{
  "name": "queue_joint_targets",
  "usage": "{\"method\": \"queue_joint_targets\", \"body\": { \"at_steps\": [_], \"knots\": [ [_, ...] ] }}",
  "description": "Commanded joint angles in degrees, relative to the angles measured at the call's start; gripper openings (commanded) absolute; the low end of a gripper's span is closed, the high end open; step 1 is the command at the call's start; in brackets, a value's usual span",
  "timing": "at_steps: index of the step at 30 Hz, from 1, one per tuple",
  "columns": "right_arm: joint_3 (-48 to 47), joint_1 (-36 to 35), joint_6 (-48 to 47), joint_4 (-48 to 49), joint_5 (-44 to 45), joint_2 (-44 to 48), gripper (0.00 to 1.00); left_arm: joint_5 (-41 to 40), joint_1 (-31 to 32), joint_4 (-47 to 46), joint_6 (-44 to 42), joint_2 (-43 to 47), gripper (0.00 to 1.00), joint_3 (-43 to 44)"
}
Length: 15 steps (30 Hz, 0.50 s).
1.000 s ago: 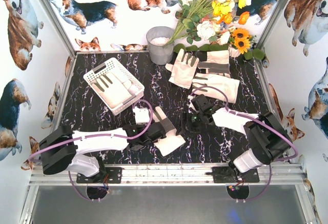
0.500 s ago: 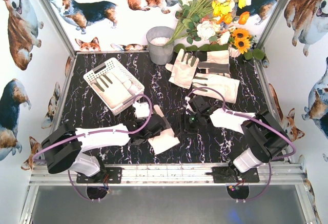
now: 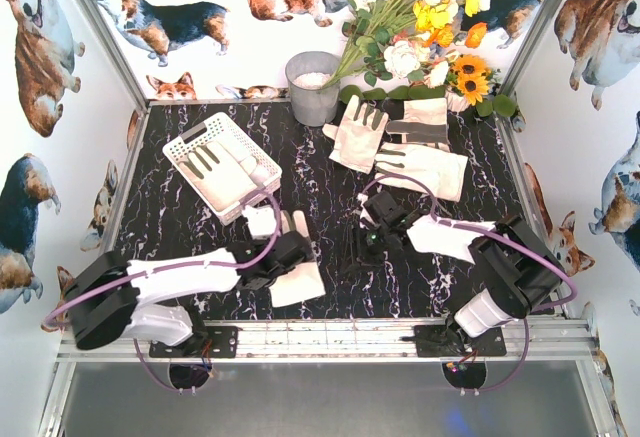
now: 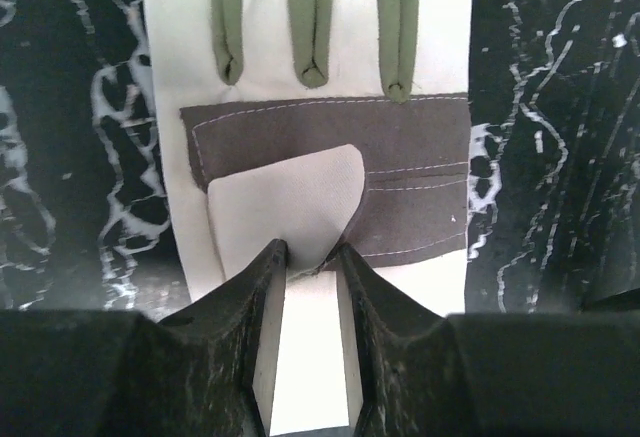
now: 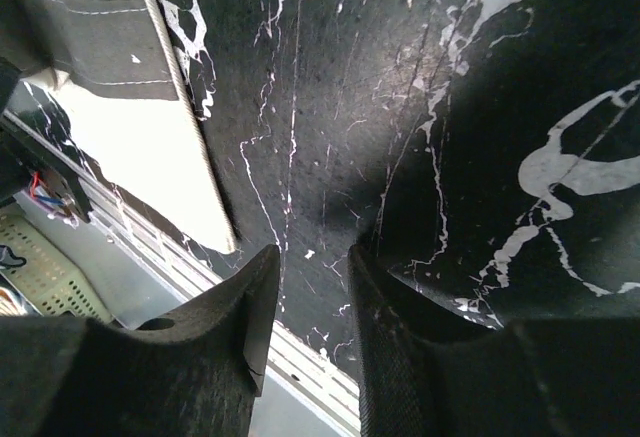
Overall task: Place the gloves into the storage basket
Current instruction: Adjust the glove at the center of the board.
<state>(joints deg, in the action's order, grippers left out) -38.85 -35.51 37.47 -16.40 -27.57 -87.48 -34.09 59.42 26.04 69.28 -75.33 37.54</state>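
In the top external view, the left gripper [image 3: 288, 257] is pressing onto a glove [image 3: 298, 285] that is lying on the table [image 3: 180, 232] just beside the near right corner of the storage basket [image 3: 178, 143], on the side toward the arm bases. This glove's long axis is running near to far, with the cuff nearest the bases and the fingers pointing away past the basket's corner, while the basket itself is sitting on a diagonal. Stowed gloves [image 3: 225, 172] are lying inside the basket, and three waiting gloves [image 3: 358, 135] are lying well apart from it, off to its right. The right gripper [image 3: 365, 245] is sitting right of the basket, beyond the pinched glove. In the left wrist view, the left gripper [image 4: 310, 257] is pinching a small fold of fabric where the cuff meets the grey palm patch, its jaws standing narrow; the glove [image 4: 320, 137] is pointing its fingers straight away from the claw. In the right wrist view, the right gripper [image 5: 305, 257] is holding nothing, its jaws standing partly apart low over bare table. The step in hand looks like the pick-up of this glove. The next move would call for lifting it clear, carrying it over the basket rim and turning it to match the basket's diagonal before letting go.
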Motion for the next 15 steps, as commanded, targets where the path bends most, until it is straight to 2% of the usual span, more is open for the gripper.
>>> {"method": "queue_joint_targets", "body": {
  "at_steps": [1, 4, 10, 15],
  "knots": [
    [0.64, -1.34, 0.61, 2.35, 1.55, -0.60, 0.35, -1.86, -0.62, 3.73, 3.04, 5.68, 0.18, -4.16],
    [0.41, -1.94, 1.24, 2.87, 1.02, -0.40, 0.34, -1.43, -1.05, 3.51, 2.72, 10.05, 0.10, -6.67],
    [-3.55, -5.28, 1.58, 4.54, 0.11, 1.60, 0.36, 1.62, -2.15, 0.79, -1.63, 20.60, 0.01, -11.82],
    [-8.45, -9.09, 3.32, 9.29, -0.82, -1.74, 0.35, 4.66, -3.36, -2.20, -5.43, 28.83, 0.00, -15.78]
  ]
}}
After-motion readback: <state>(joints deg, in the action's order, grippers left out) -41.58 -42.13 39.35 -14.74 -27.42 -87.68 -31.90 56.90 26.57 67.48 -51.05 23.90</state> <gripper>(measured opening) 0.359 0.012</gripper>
